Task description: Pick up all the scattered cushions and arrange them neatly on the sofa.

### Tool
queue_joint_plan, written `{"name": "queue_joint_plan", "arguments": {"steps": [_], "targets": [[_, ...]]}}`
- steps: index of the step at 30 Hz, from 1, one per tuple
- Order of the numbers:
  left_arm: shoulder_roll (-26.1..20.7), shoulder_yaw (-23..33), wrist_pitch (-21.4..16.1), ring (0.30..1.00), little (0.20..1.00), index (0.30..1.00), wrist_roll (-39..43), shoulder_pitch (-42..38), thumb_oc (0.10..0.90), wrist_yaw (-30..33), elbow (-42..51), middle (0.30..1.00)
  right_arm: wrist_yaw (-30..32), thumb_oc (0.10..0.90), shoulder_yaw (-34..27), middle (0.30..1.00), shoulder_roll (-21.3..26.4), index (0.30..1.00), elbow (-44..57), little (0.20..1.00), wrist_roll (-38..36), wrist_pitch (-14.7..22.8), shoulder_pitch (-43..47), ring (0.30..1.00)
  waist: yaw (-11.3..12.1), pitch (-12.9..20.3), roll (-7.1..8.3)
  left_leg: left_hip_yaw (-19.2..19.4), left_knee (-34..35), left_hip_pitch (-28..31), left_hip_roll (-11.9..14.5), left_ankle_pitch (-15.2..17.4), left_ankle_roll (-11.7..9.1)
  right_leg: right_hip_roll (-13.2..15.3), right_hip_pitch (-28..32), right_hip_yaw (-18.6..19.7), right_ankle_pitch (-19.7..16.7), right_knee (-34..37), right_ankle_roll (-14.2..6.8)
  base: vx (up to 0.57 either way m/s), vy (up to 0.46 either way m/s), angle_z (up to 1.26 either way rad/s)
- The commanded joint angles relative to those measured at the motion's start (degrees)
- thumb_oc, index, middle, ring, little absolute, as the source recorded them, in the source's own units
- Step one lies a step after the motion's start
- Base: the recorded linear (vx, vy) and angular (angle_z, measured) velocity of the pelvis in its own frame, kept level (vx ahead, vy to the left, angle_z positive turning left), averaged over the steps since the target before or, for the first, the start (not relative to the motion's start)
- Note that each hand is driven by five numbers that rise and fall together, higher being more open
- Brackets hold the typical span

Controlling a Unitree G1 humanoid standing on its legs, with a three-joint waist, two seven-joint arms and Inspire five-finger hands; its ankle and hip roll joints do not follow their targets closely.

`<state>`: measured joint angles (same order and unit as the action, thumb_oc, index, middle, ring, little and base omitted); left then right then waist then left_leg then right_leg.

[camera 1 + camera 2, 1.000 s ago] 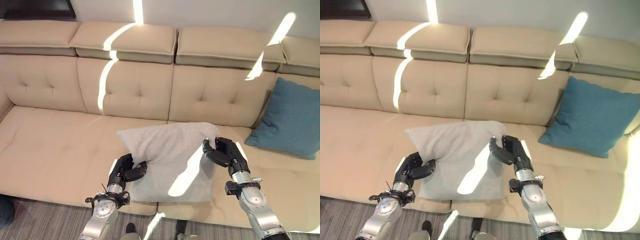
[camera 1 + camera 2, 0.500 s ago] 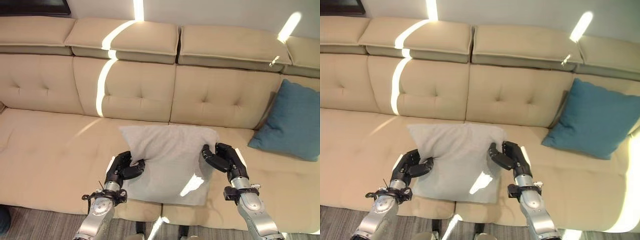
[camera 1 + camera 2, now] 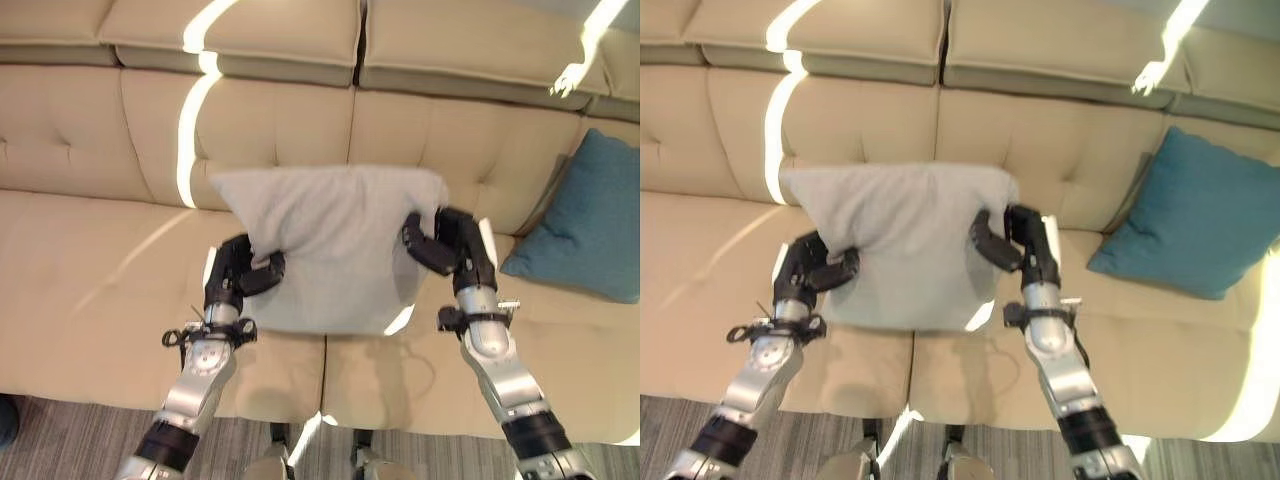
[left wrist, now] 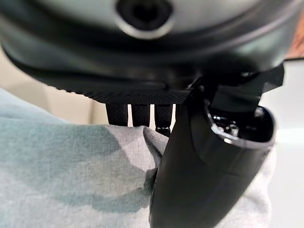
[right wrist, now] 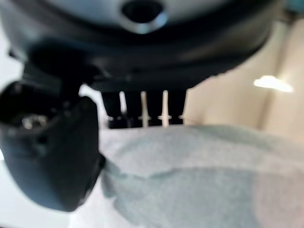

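Observation:
A light grey cushion [image 3: 330, 245] hangs upright above the beige sofa seat [image 3: 100, 300], close to the tufted backrest. My left hand [image 3: 238, 275] pinches its left edge, thumb over the cloth [image 4: 71, 175], fingers behind. My right hand [image 3: 448, 250] grips the right edge the same way, thumb on the front of the cushion [image 5: 204, 175]. A teal cushion [image 3: 590, 225] leans against the backrest at the sofa's right end.
The sofa's backrest [image 3: 270, 120] runs across the far side with padded headrests [image 3: 840, 40] on top. Bright sun stripes [image 3: 190, 120] cross the upholstery. Grey striped carpet [image 3: 100, 440] lies in front of the sofa.
Both hands have carried the grey cushion toward the backrest. The camera has tilted down and come closer to the sofa.

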<state>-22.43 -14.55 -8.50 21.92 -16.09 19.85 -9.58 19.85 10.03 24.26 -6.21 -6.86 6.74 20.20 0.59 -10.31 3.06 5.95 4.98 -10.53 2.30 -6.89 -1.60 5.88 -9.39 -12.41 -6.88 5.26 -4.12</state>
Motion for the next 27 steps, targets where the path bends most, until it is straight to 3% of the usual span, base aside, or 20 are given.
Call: {"name": "queue_joint_plan", "arguments": {"steps": [1,8,10,14,17,23,24,25,26,27], "targets": [[1.6,-7.2,-12.7,0.3,0.3,0.3,-5.1,-20.0,0.4,2.9,3.4,0.3,3.8,0.4,5.0,0.3,-0.5,0.3,4.6,0.3,4.7,9.6,15.1,0.3,0.6,3.8,1.61,-1.7,-2.4,0.1,1.9,7.3,-2.0,0.8,-0.7,2.1,5.1,-0.3,-4.9,-0.04,-0.022,0.01],[3.2,-11.2,-14.5,0.3,0.3,0.3,-6.1,-34.3,0.4,10.3,-6.3,0.3,12.4,0.4,7.6,0.3,0.9,0.3,-2.5,0.3,9.8,9.9,27.9,0.3,-0.3,2.8,1.52,-2.5,-1.8,-3.7,1.4,5.6,-2.5,0.8,-4.7,1.9,4.0,-0.3,-5.1,-0.05,-0.001,0.02],[3.4,-13.2,-15.1,0.3,0.3,0.3,-5.4,-41.8,0.4,12.1,-12.1,0.3,15.9,0.4,9.4,0.3,1.5,0.3,-7.0,0.3,11.5,9.6,34.1,0.3,-1.0,2.5,1.07,-2.8,-1.1,-5.8,1.2,4.7,-2.7,0.9,-7.0,1.9,3.2,-0.3,-5.2,-0.07,0.026,0.01],[3.4,-14.2,-15.3,0.3,0.3,0.3,-4.5,-45.9,0.4,12.2,-15.6,0.3,17.5,0.4,10.6,0.3,1.8,0.3,-9.6,0.3,12.6,9.1,37.5,0.3,-1.5,2.7,0.75,-2.7,-0.8,-7.5,0.9,4.1,-2.9,1.0,-8.7,1.9,2.7,-0.3,-5.3,-0.03,0.018,0.01],[2.5,-17.3,-14.9,0.3,0.3,0.3,-3.4,-54.8,0.4,11.0,-24.2,0.3,20.6,0.4,12.7,0.3,2.7,0.3,-15.3,0.3,15.0,7.9,43.9,0.3,-2.5,3.0,-0.17,-2.6,-0.3,-10.7,0.5,2.9,-3.3,1.3,-12.2,2.0,1.7,-0.3,-5.6,-0.02,0.041,-0.04],[0.6,-18.5,-14.7,0.3,0.3,0.3,-1.7,-58.7,0.4,9.4,-29.1,0.3,21.2,0.4,14.6,0.3,3.9,0.3,-21.2,0.3,13.4,7.2,48.5,0.3,-3.0,2.5,-0.81,-2.0,0.0,-13.6,0.1,1.9,-3.5,1.6,-15.6,2.4,0.5,-0.3,-6.2,-0.03,0.033,0.08],[0.3,-18.7,-14.6,0.488,0.488,0.488,-1.1,-59.0,0.525,8.9,-29.8,0.488,20.8,0.477,15.1,0.415,4.2,0.415,-22.5,0.415,12.7,7.3,48.8,0.415,-3.0,2.5,-0.88,-2.0,0.0,-14.1,0.1,1.7,-3.6,1.6,-16.1,2.4,0.4,-0.3,-6.3,-0.01,0.015,-0.25],[-0.1,-18.7,-14.6,0.792,0.792,0.792,-0.9,-58.4,0.728,8.6,-30.0,0.792,20.4,0.58,15.0,0.571,4.2,0.571,-23.4,0.571,11.9,7.2,48.7,0.571,-3.0,2.4,-1.06,-1.9,0.0,-14.4,0.1,1.6,-3.6,1.7,-16.5,2.5,0.4,-0.3,-6.4,-0.02,0.023,-0.45],[-0.2,-18.2,-14.4,0.9,0.9,0.9,-0.3,-57.8,0.8,8.4,-30.1,0.9,20.2,0.744,14.9,0.815,4.1,0.815,-24.3,0.815,11.1,7.1,48.3,0.815,-2.9,2.2,-1.2,-1.9,0.0,-14.8,0.0,1.5,-3.7,1.7,-17.0,2.5,0.4,-0.3,-6.4,0.0,0.031,-0.59],[-0.1,-17.6,-14.3,0.9,0.9,0.9,0.2,-56.3,0.8,7.9,-30.0,0.9,19.3,0.8,14.9,0.9,4.1,0.9,-25.5,0.9,10.3,6.7,47.5,0.9,-2.9,2.0,-1.42,-2.0,0.0,-15.2,0.0,1.3,-3.8,1.7,-17.5,2.5,0.4,-0.3,-6.4,0.0,0.011,-0.41]]}}
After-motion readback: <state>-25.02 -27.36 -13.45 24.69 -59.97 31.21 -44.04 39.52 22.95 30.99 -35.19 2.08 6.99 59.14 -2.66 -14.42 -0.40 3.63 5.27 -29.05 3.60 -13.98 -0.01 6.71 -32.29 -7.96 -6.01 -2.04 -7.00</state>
